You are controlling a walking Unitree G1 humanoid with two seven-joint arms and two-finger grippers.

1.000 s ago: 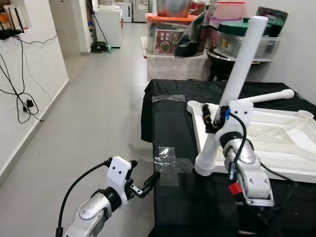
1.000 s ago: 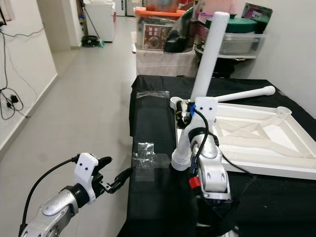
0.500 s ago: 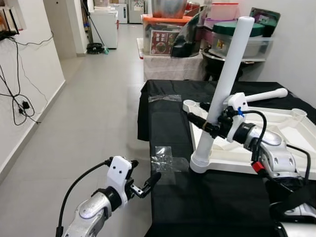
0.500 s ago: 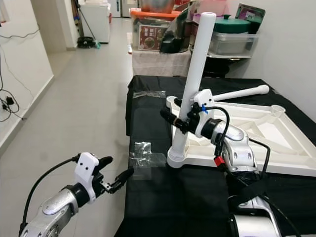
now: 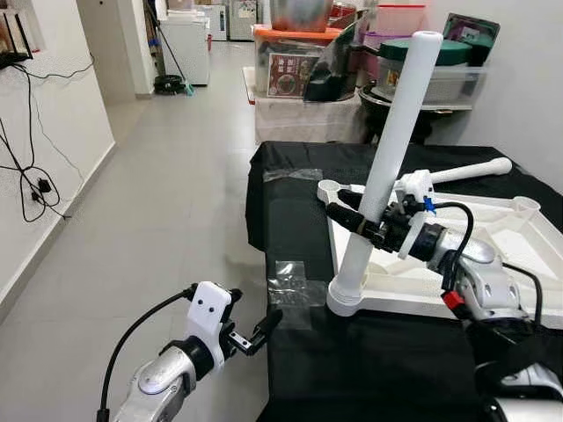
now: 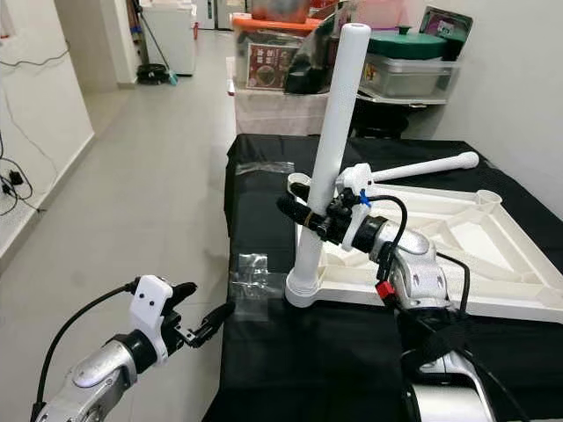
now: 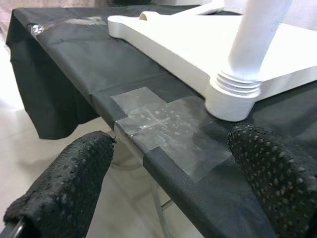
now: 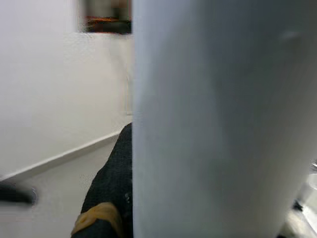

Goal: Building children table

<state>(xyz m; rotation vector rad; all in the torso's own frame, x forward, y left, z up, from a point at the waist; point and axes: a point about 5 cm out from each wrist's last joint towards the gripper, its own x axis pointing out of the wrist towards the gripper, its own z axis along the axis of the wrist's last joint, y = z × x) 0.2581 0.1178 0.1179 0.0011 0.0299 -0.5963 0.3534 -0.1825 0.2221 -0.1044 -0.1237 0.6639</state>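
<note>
The right end effector (image 5: 356, 221) is clenched on the white leg (image 5: 383, 167) well above its threaded foot, which sits in the near-left corner socket of the upturned white tabletop (image 5: 493, 255) lying on the black-draped surface (image 5: 299, 189). The leg's long axis runs steeply upward, its top tilted toward the far right, so it is not yet square to the top; the coming move likely turns on bringing that axis upright over the socket while screwing it in. A second leg (image 5: 466, 170) lies flat across the top's far edge. The left end effector (image 5: 255, 332) hovers released just off the surface's near-left edge, beside a taped patch (image 5: 295, 283), farther from the leg than the right one.
</note>
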